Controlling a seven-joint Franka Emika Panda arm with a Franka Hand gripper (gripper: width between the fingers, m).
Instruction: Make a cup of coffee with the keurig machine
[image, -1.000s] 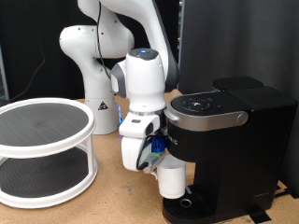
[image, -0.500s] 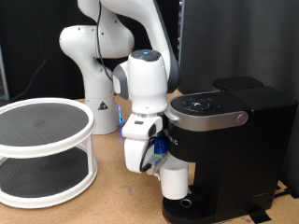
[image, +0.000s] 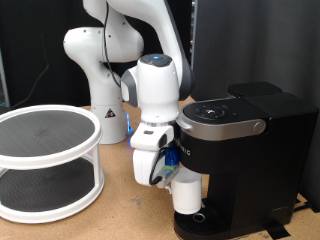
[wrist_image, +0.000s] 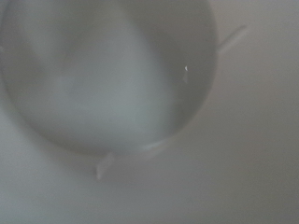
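One white cup (image: 186, 193) is held by the pincer (image: 176, 176), below the keurig machine's (image: 245, 160) spout.

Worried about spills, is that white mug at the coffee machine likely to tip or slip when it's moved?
The cup looks rigid, smooth ceramic, so probably slippery and breakable. It is short and cylindrical, so likely stable upright. The gripper is right at it, by the keurig machine.

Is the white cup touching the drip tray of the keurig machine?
Cannot tell. In the exterior view the cup hangs low over the drip tray of the keurig machine, but its bottom edge is too unclear. The wrist view shows only the cup's blurred inside.
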